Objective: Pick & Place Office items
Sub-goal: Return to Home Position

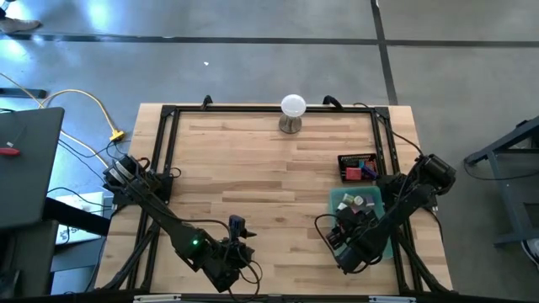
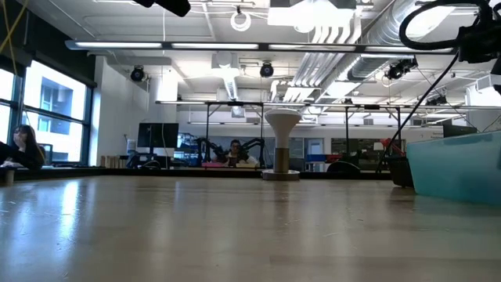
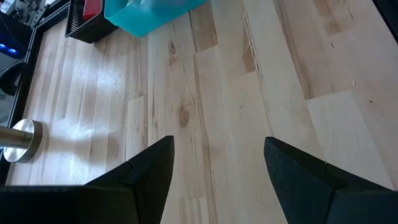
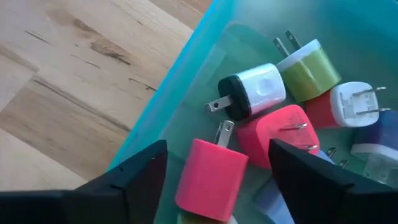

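Several office items, small plug-like blocks, lie in the translucent green tray (image 1: 337, 202) at the table's right. Among them are a pink one (image 4: 211, 177), a black-and-white one (image 4: 252, 90), a pale green one (image 4: 306, 71) and a red one (image 4: 281, 134). My right gripper (image 4: 217, 162) hangs open over the tray, tipped down. Its fingers stand on either side of the pink item without touching it; the item lies on the tray floor. My left gripper (image 1: 240, 244) waits open above bare wood near the table's front edge, with nothing between its fingers (image 3: 149, 168).
A black tray (image 1: 357, 167) with red and purple pieces stands just beyond the green tray. A white funnel-shaped top on a metal stand (image 1: 292, 112) is at the far edge's middle. Black frame rails (image 1: 164, 151) run along the table's sides. Bare wood (image 1: 253, 168) spans the middle.
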